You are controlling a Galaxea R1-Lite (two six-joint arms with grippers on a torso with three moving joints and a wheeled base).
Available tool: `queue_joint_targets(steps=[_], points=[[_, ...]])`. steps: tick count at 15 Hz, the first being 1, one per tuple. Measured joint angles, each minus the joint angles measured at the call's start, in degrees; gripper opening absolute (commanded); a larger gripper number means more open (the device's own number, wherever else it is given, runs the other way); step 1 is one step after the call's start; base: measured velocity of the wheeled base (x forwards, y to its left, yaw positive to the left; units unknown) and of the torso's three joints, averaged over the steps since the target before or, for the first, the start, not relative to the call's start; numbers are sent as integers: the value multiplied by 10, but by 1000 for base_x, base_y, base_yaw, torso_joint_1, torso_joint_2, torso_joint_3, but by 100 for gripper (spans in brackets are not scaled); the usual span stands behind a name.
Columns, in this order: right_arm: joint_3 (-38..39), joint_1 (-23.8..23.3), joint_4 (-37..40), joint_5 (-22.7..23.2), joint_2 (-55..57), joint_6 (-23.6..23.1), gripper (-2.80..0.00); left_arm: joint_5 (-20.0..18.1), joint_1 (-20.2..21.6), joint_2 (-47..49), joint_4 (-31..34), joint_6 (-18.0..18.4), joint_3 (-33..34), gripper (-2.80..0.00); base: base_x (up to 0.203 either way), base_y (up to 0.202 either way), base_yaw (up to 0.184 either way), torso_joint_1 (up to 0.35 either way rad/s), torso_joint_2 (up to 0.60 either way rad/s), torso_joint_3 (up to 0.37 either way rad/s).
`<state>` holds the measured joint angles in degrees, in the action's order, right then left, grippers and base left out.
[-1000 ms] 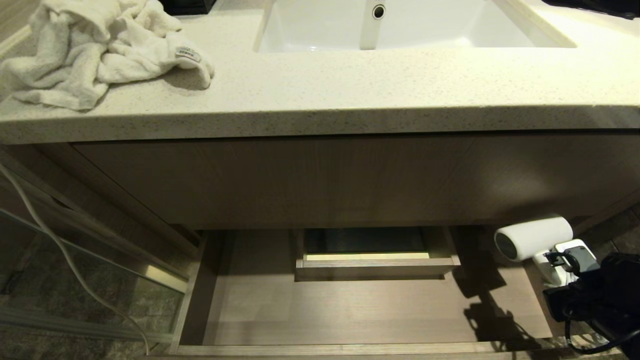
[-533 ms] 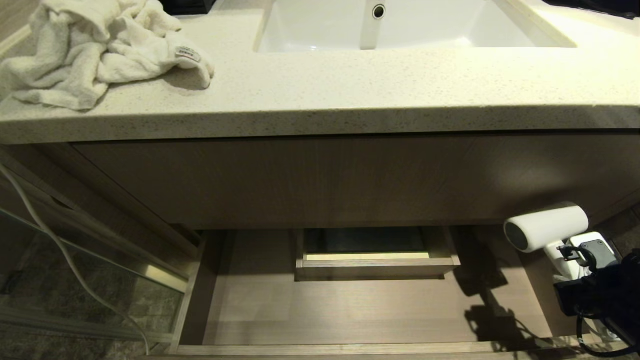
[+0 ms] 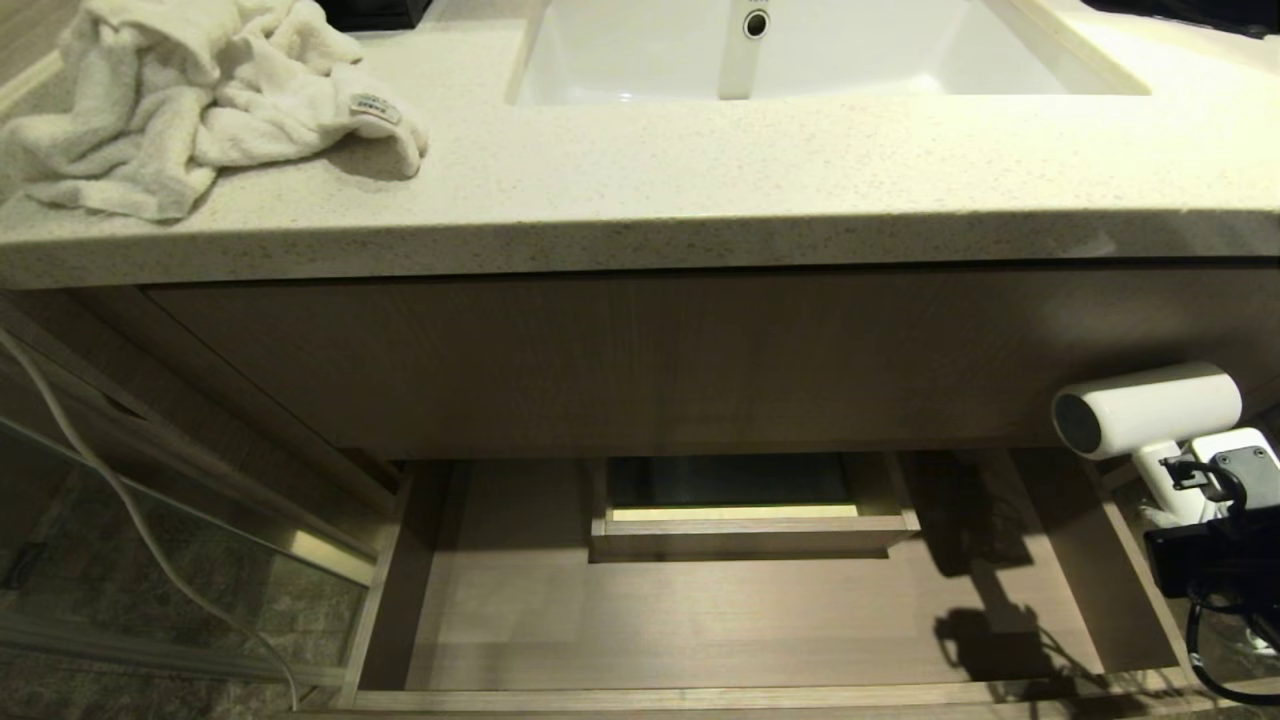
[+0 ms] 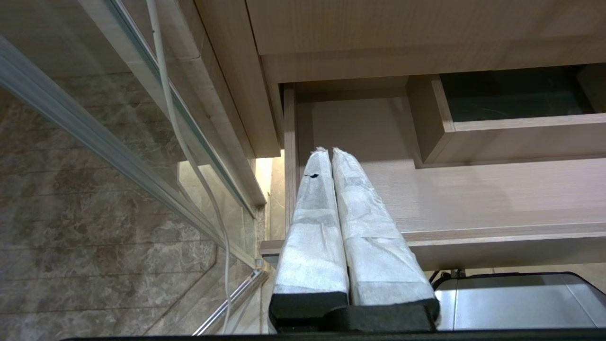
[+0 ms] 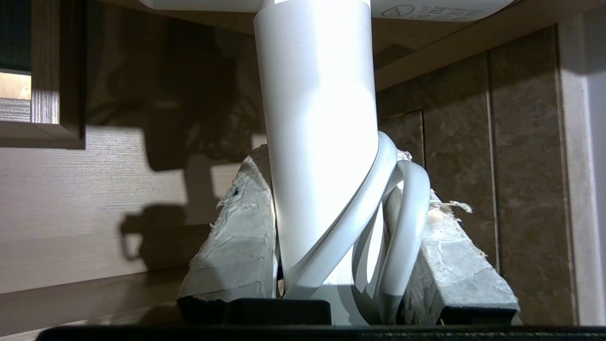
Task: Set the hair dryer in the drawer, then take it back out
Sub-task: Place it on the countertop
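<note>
In the head view, the small white hair dryer with a dark grey round end (image 3: 1145, 411) is held above the right edge of the open, wide light beige wood-grain drawer (image 3: 700, 620) by the right hand (image 3: 1185, 485). In the left wrist view, the left hand (image 4: 326, 154) is seen closed and empty by the drawer's left front corner. In the right wrist view, the dryer's slim handle and bundled cord are clamped between the padded fingers (image 5: 236, 246).

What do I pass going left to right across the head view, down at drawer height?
Thin white cable → drawer's left wall → boxed cutout → hair dryer → right gripper, clamped on the dryer's handle.
</note>
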<state>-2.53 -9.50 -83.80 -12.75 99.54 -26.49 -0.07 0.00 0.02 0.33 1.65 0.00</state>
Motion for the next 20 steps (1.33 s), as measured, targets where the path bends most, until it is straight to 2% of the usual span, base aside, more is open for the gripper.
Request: queue_joint_targets(steps=[5, 8, 11, 15, 20], points=[[-2, -8, 81, 4, -56, 5, -280, 0, 0, 0, 0, 0, 0, -280, 0, 0, 0, 0, 0, 0], [-19, -35, 166, 23, -112, 13, -280, 0, 0, 0, 0, 0, 0, -280, 0, 0, 0, 0, 0, 0], [-48, -64, 297, 57, -194, 19, -280, 0, 0, 0, 0, 0, 0, -280, 0, 0, 0, 0, 0, 0], [-72, -76, 483, 74, -315, 24, -280, 0, 0, 0, 0, 0, 0, -280, 0, 0, 0, 0, 0, 0], [-121, -78, 634, 76, -437, 29, -280, 0, 0, 0, 0, 0, 0, -280, 0, 0, 0, 0, 0, 0]])
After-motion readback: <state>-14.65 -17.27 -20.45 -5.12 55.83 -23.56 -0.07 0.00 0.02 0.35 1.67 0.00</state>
